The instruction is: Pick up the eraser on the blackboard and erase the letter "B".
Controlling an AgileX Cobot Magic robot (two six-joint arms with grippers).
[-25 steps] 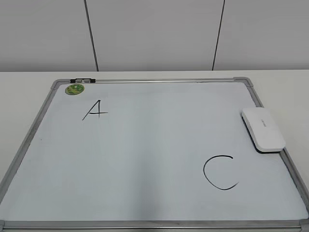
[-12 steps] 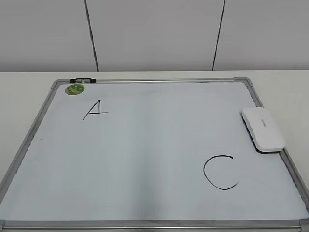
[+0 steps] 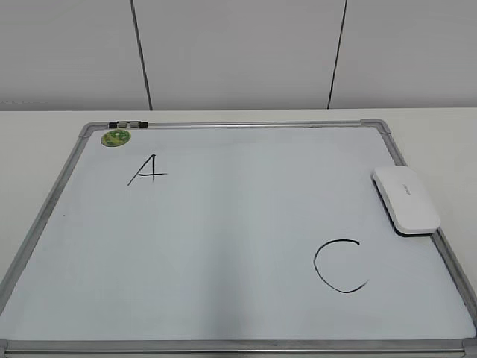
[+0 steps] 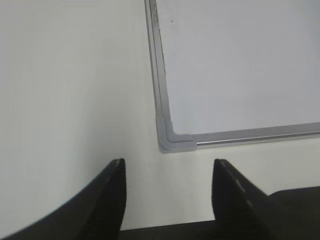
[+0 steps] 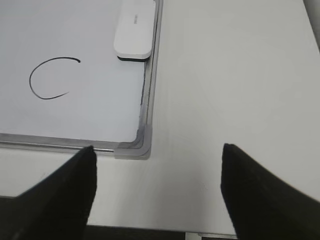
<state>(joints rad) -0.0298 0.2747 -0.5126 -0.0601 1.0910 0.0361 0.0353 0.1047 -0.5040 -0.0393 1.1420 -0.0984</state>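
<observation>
The blackboard (image 3: 223, 224) is a white board with a silver frame, lying flat on the table. It bears a black "A" (image 3: 147, 170) and a black "C" (image 3: 339, 265). No letter "B" shows on it. The white eraser (image 3: 406, 199) lies on the board's right edge, partly over the frame; it also shows in the right wrist view (image 5: 133, 30). My left gripper (image 4: 169, 167) is open and empty over the table, just off the board's near left corner (image 4: 175, 140). My right gripper (image 5: 157, 155) is open and empty, just off the near right corner (image 5: 136, 147). Neither gripper shows in the exterior view.
A round green magnet (image 3: 115, 137) sits at the board's far left corner, beside a small black-and-grey clip (image 3: 127, 124) on the frame. The white table (image 3: 440, 127) extends past the board on both sides. A pale panelled wall stands behind.
</observation>
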